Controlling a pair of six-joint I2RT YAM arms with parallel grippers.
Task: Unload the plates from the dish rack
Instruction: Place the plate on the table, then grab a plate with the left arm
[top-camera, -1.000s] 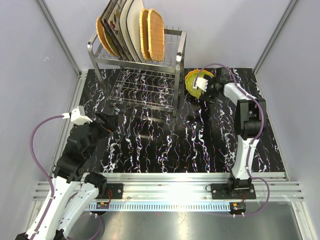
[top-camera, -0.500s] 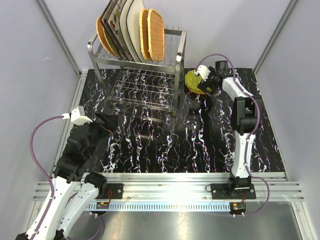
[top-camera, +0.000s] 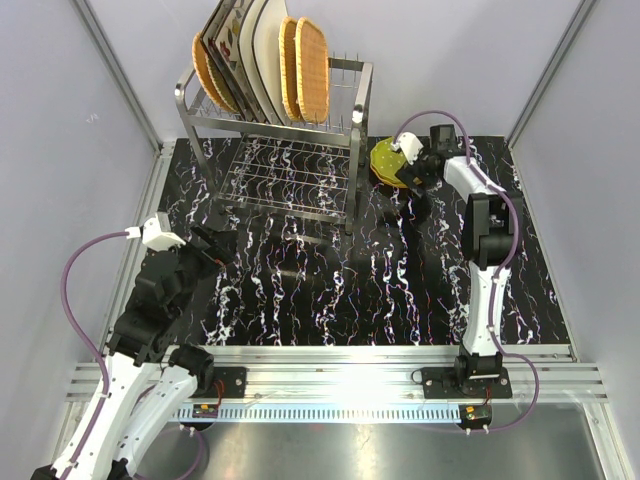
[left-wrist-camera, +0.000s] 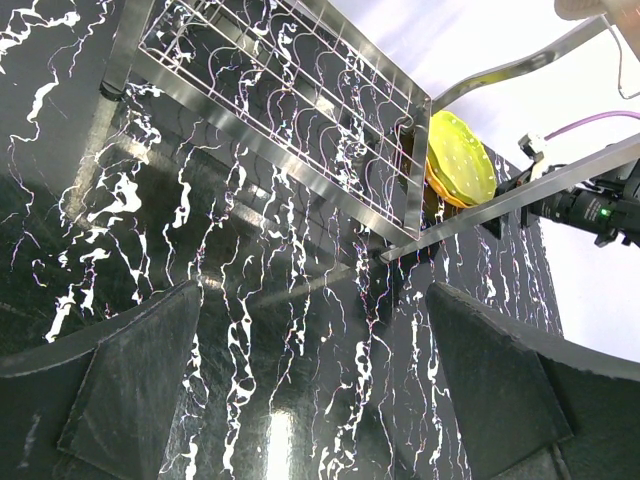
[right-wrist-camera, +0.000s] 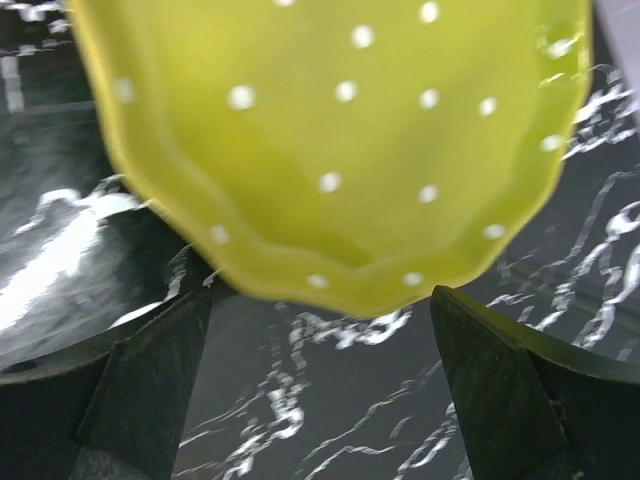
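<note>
The steel dish rack stands at the back left. Its top tier holds two orange-tan wicker plates, a third wicker plate and several square cream plates on edge. A green dotted plate lies on the table right of the rack, on something orange. It also shows in the left wrist view and fills the right wrist view. My right gripper is open, its fingers just short of the plate's rim. My left gripper is open and empty over the table.
The rack's wire grid lower shelf holds nothing that I can see. Grey walls and metal frame posts close in the black marbled table. A purple cable loops above the right wrist.
My right wrist has turned but is still close to the green plate. The plate has dropped from a tilt to lie by the rack's right leg. My left arm has not moved.
</note>
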